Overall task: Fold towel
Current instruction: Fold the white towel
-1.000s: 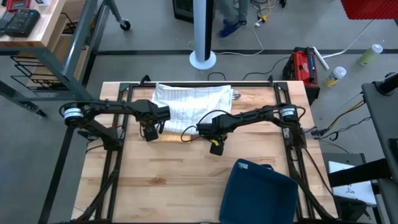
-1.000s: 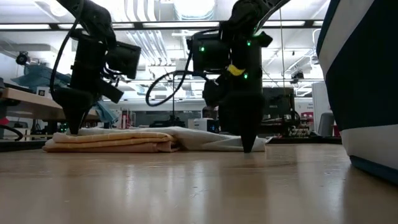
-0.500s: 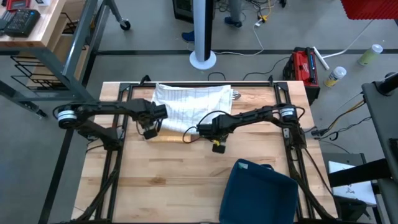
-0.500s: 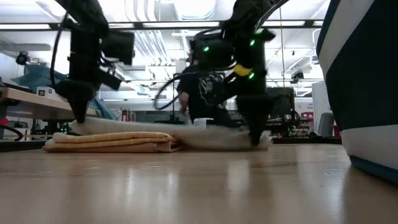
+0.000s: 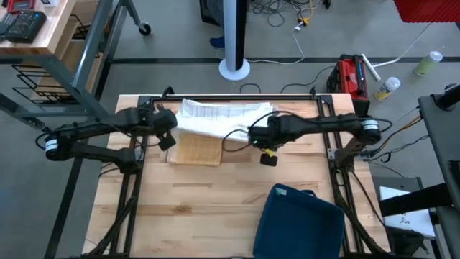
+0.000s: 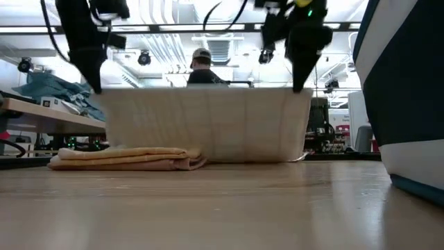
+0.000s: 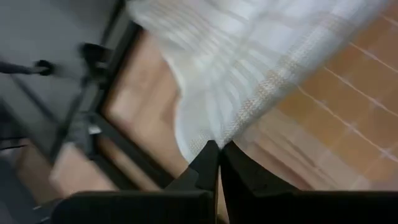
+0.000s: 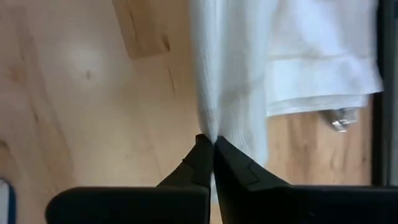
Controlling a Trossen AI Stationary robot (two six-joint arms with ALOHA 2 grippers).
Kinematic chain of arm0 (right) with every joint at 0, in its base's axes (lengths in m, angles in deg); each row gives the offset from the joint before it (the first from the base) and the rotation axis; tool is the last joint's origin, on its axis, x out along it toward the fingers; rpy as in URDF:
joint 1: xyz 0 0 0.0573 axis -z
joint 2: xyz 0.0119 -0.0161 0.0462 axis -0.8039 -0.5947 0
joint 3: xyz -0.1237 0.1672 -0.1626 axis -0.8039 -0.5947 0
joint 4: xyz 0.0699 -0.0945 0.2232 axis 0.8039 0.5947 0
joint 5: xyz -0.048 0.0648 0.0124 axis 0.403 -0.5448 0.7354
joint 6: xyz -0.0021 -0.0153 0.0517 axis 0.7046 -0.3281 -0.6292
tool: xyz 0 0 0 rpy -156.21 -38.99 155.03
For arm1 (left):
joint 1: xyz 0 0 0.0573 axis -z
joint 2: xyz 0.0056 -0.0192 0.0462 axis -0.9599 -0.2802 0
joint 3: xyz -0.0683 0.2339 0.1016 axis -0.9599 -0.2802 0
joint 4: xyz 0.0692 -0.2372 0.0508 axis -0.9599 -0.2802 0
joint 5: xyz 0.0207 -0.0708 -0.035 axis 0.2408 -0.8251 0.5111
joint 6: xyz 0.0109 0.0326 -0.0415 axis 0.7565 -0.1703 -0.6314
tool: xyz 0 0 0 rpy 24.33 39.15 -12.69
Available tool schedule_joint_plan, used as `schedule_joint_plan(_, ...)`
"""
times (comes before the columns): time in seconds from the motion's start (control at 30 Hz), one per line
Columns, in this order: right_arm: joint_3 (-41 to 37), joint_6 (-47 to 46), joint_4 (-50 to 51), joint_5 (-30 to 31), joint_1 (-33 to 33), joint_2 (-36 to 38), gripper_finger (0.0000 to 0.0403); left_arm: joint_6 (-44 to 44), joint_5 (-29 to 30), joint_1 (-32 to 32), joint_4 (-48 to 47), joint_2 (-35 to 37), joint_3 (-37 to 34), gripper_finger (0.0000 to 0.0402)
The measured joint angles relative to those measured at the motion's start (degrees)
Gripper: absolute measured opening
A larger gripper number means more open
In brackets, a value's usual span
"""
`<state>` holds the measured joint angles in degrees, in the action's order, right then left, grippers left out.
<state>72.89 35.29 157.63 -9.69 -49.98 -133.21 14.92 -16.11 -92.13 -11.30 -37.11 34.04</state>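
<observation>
Wooden table: work surface, bare over its near half apart from the item at the near right.

Left gripper: positioned at the far left of the table, raised above the surface. Its fingers are seen pressed together on the left corner of the white towel's upper edge. No gap is shown between them.

Tan folded cloth: laid flat on the table at the left, under and just near of the lifted towel. It is judged to be finished or set aside; it is not touched by either gripper.

White towel: the task's item, at the far centre of the table. It is held up by two corners and hangs as a stretched sheet between the grippers, its lower edge at or close to the tabletop. Part of it is bunched on the table on the far side. Folding is judged to be at an early stage: the edge has been lifted, but no fold is laid down yet. Carrying the raised edge across and setting it down is left to do.

Right gripper: raised at the far centre-right, closed tight on the towel's right corner.

Blue bin: at the near right, well apart from the towel.

Person: partly visible in the room beyond the table.
</observation>
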Motion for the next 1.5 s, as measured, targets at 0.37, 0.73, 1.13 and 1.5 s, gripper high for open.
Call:
schedule_joint_plan(0.37, 4.7, 3.2, 3.3, 0.7, 1.4, 15.5, 0.0, 2.4, 7.5, 0.2, -8.1, -0.9, 27.1, 0.0)
schedule_joint_plan(0.73, 19.9, 8.6, 6.4, 18.7, 2.2, 17.9, 0.0, 14.2, 18.2, 0.2, -10.7, -8.8, 46.3, 0.0)
schedule_joint_plan(1.13, 30.1, 17.8, 8.6, 32.6, 7.7, 9.7, 0.0, 29.9, 16.8, -3.7, -3.5, -16.7, 61.1, 0.0)
schedule_joint_plan(1.5, 25.0, -1.2, 20.1, -7.4, 2.4, 10.5, 0.0, 3.6, -17.2, 1.7, -17.7, -10.7, 51.5, 0.0)
